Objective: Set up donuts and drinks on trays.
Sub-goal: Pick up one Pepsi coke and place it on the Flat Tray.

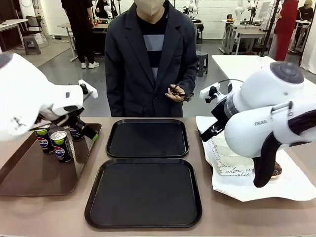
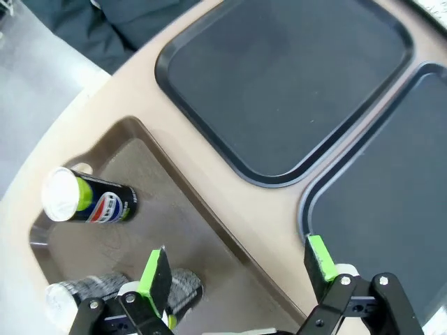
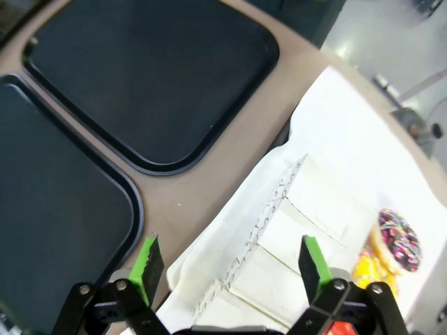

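Drinks (image 1: pixel 61 145) on brown tray (image 1: pixel 29 182) near wide left hand (image 2: pixel 237 262); right hand (image 3: pixel 229 258) wide near donuts (image 3: pixel 398 241).

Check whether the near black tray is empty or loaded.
Empty: the near black tray shows a bare surface; the cans stand on the brown tray.

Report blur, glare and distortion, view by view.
Front view: left arm close to the lens, soft and bright. Left wrist view: the table edge bows from the wide angle. Right wrist view: white paper nearly washed out; fingers sharp.
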You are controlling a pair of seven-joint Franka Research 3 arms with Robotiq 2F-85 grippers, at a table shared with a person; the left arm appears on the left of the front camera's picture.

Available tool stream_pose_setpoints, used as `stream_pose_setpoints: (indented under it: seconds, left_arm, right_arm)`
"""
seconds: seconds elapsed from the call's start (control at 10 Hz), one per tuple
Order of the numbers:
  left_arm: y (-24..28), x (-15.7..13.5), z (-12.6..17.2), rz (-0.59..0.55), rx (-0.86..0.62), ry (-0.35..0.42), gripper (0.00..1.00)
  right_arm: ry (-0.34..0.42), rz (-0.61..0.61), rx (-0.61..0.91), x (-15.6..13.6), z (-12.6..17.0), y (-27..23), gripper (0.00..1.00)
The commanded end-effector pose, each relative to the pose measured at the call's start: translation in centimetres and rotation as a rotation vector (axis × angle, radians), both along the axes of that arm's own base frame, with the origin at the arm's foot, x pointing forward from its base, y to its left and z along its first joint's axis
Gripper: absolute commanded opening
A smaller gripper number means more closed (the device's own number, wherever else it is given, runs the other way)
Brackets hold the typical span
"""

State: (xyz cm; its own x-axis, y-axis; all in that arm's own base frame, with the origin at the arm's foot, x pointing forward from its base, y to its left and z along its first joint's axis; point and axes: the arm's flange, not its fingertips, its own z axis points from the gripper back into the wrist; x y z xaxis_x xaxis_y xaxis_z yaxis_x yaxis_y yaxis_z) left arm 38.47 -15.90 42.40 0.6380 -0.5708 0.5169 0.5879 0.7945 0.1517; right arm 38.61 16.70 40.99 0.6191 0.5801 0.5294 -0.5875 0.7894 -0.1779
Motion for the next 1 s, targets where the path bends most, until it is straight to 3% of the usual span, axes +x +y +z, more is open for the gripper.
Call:
stream_pose_setpoints:
  seconds: [0.0,0.3,0.4,0.5,0.7,0.8,0.9]
  left_arm:
    - [5.0,-10.1,2.1,-0.072,0.023,-0.014,1.00]
    - [7.2,-14.7,1.8,-0.052,0.108,0.074,1.00]
    - [7.4,-14.3,1.1,-0.041,0.137,0.082,1.00]
    - [3.0,-6.2,8.5,-0.064,0.068,0.060,1.00]
    - [3.0,-6.2,8.5,-0.064,0.068,0.060,1.00]
    - [3.8,-7.2,9.1,-0.053,0.090,0.084,1.00]
    - [6.7,-5.5,9.8,0.166,-0.221,0.202,1.00]
  right_arm:
    - [-0.012,0.021,-0.044,-13.2,1.1,-4.1,1.00]
    - [0.047,0.040,-0.179,-23.2,0.9,-6.5,1.00]
    - [0.024,0.047,-0.235,-23.4,0.6,-6.5,1.00]
    - [0.046,0.031,-0.132,-8.0,9.6,-0.6,1.00]
    - [0.046,0.031,-0.132,-8.0,9.6,-0.6,1.00]
    - [0.048,0.036,-0.173,-10.8,11.5,-1.1,1.00]
    - [0.157,-0.062,0.173,-9.3,10.1,-5.8,1.00]
